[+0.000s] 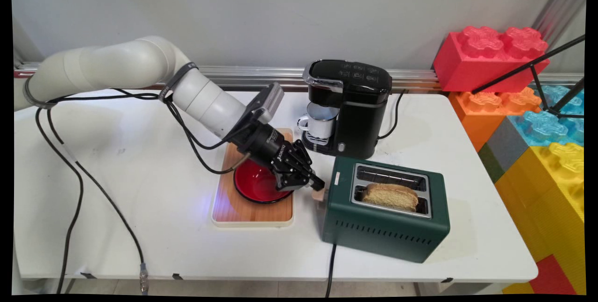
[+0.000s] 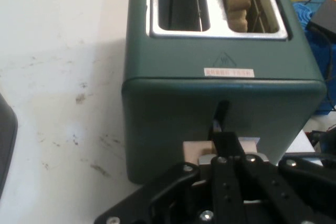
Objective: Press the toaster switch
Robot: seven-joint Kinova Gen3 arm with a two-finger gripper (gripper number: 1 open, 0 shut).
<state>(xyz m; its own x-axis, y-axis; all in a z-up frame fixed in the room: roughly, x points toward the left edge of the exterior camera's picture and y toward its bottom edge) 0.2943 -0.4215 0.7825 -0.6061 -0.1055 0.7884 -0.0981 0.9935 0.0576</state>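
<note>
Green enamel covers the toaster [image 1: 386,208], which sits on the near right part of the white desk [image 1: 140,190], its lever end turned left toward the arm. A pale wooden lever knob [image 1: 318,194] projects from a vertical slot in that end, low on the face. The black claw [image 1: 317,185] sits right on top of this knob; in the hand view its fingers [image 2: 226,145] appear drawn together, pressing on the knob from above rather than clasping it, though whether the tips fully meet cannot be told. A slice of toast [image 1: 390,197] stands in the nearer slot, its crust just above the chrome rim; the farther slot shows only wire guides.

Just left of the toaster lies a wooden board [image 1: 254,211] carrying a red bowl [image 1: 259,185], with the claw's body hanging over the bowl's right rim. A narrow strip of bare desk separates board and toaster. Beyond them, toward the wall, stands a black coffee machine [image 1: 348,105] with a white mug [image 1: 320,122] under its spout, close to the toaster's far left corner. Its cord trails right. Open desk lies to the left of the board and along the near edge, crossed by the arm's black cables [image 1: 74,185]. Big coloured toy blocks [image 1: 528,105] are stacked beyond the desk's right edge.
</note>
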